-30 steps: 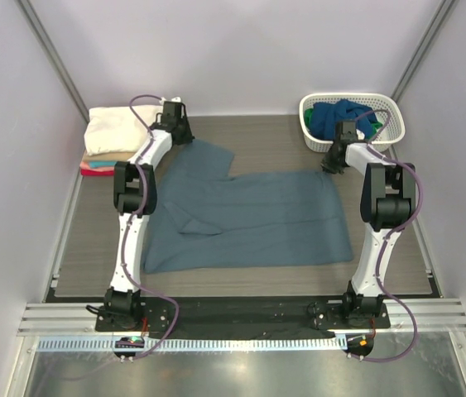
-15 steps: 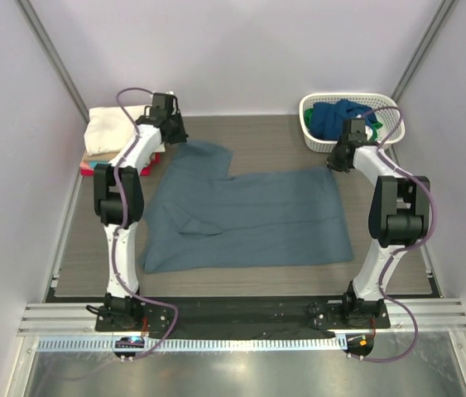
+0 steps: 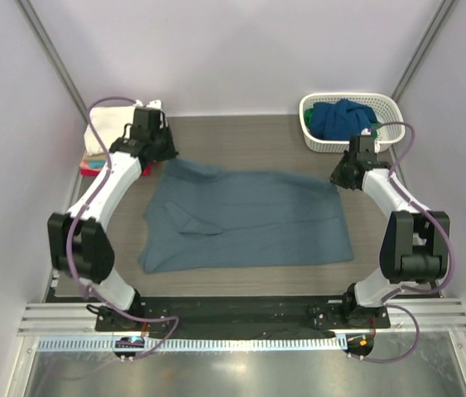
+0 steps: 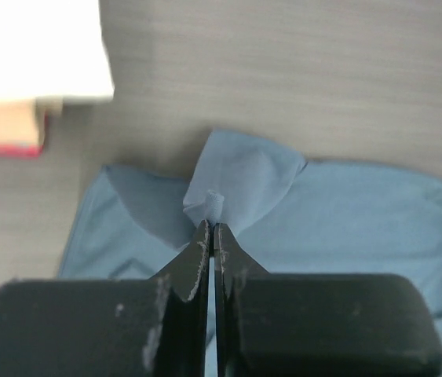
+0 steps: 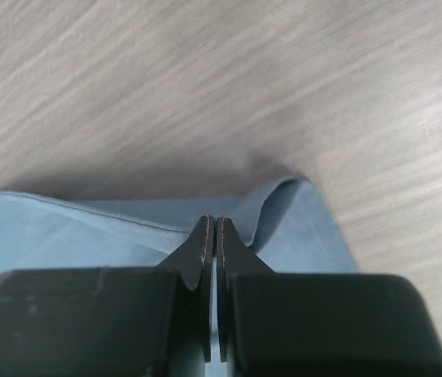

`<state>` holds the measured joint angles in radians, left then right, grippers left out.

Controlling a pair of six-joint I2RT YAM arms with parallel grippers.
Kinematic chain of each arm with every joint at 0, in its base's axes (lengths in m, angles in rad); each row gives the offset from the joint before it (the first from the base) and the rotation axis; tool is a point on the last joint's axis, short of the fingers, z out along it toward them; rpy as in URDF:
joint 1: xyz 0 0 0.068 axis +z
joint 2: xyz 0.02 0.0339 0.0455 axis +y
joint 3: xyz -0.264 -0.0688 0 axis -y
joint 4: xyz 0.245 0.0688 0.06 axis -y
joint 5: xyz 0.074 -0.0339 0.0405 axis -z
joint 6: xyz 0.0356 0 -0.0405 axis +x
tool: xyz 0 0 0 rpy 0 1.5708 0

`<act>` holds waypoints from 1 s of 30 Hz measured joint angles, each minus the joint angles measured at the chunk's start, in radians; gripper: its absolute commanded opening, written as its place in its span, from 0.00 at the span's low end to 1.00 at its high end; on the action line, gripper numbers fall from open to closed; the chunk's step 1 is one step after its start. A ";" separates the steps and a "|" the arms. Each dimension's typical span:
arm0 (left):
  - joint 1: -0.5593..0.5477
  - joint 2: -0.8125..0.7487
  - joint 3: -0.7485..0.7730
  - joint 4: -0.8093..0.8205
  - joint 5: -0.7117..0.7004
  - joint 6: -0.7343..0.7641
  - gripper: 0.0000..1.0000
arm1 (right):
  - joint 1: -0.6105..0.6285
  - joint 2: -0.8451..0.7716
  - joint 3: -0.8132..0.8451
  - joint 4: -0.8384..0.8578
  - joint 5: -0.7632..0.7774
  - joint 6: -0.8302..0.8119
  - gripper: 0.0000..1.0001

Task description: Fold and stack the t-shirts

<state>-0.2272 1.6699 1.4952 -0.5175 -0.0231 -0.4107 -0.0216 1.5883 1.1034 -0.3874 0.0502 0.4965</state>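
Note:
A slate grey-blue t-shirt lies spread on the table. My left gripper is shut on its far left corner, which bunches at the fingertips in the left wrist view. My right gripper is shut on the far right corner and lifts that edge a little. A folded cream shirt lies on tan, teal and red ones at the far left. Dark blue and green shirts sit in the basket.
The white lattice basket stands at the back right, just beyond my right arm. Pale grey walls close in on both sides. The cream stack's corner shows in the left wrist view. The table's black front rail runs by the arm bases.
Both grippers have pulled back toward the near side with the shirt's far edge. The far sleeve part has folded over, so the shirt's far edge now lies nearer and straighter.

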 measured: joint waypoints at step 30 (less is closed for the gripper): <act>-0.021 -0.826 -0.575 -0.304 -0.076 -0.090 0.57 | -0.104 -0.261 -0.238 -0.042 -0.008 0.008 0.89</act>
<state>-0.2478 0.8440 0.9199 -0.8215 -0.0986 -0.5007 -0.1257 1.3277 0.8658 -0.4290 0.0425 0.5041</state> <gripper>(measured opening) 0.496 0.886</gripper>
